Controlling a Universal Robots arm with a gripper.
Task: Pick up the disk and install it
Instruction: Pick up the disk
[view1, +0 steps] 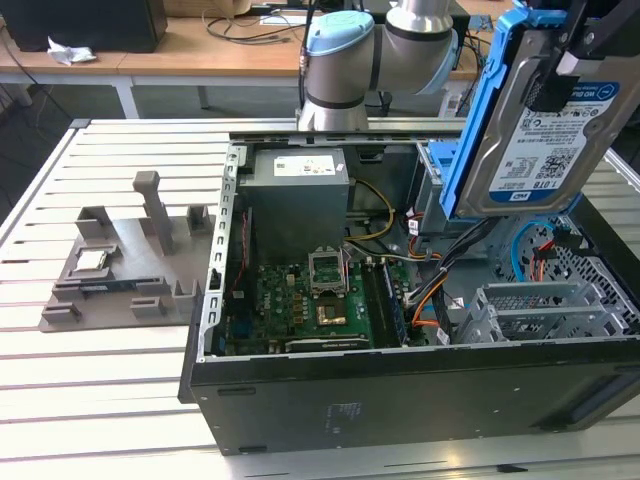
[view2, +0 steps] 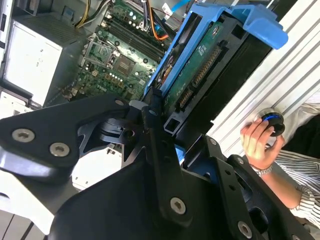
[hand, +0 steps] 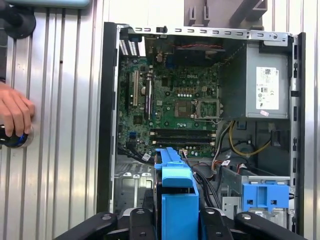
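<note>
A slatted white counter (view1: 100, 400) carries an open computer case (view1: 400, 410), its motherboard (view1: 310, 300) facing up. The grey arm (view1: 340, 60) stands at the case's far side. The disk (view1: 545, 130) hangs tilted in the air above the case's drive-bay end, at the exterior view's right, label outward. Black fingers (hand: 142, 220) are clamped on its blue-framed edges. Beside the case, a person's hand (hand: 15, 112) rests on a round knob (hand: 12, 140).

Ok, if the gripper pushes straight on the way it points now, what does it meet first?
Most likely the cable bundle in the open computer case. The disk in the gripper leads, and in the first wrist view cables lie just beyond its blue end; depth is unclear.
</note>
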